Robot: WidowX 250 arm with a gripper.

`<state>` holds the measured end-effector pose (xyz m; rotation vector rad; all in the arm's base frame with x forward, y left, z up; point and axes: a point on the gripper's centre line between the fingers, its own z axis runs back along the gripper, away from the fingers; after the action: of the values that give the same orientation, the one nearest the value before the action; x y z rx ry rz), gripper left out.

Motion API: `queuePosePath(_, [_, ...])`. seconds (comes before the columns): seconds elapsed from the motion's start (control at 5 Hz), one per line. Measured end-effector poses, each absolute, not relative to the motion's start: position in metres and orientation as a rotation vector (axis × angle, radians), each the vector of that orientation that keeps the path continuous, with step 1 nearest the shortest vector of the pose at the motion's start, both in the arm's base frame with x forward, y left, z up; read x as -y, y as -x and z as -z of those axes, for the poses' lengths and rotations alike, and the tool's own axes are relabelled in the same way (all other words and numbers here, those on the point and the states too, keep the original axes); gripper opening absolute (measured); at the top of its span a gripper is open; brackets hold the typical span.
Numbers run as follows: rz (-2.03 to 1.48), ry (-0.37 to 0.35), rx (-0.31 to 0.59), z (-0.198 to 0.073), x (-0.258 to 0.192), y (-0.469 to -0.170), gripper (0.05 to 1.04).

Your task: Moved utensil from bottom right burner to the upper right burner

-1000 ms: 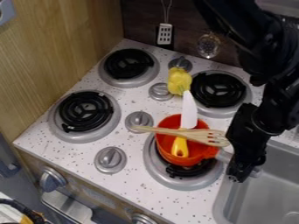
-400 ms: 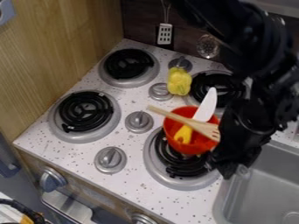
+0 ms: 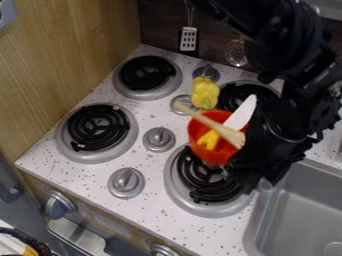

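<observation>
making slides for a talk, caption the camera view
Black robot gripper beside an orange-red pot holding a yellow-handled white knife and a pale wooden utensil

Red pot shifted from lower right burner toward upper right burner, end effector alongside; wooden fork and white knife rotated clockwise.

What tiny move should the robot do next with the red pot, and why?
Probably move the red pot gently toward the upper right burner, because it's between that burner and the lower right one, with the wooden utensil poking out.
</observation>
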<state>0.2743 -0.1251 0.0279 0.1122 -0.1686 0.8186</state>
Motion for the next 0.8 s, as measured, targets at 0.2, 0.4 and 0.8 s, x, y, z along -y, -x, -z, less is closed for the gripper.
queuePosePath(0.2, [-0.715, -0.117, 0.16, -0.031, 0.123, -0.278, 0.375])
queuePosePath(0.4, [-0.663, -0.128, 0.168, -0.034, 0.119, -0.283, 0.375])
queuePosePath(0.8, [-0.483, -0.103, 0.216, -0.042, 0.109, -0.311, 0.375])
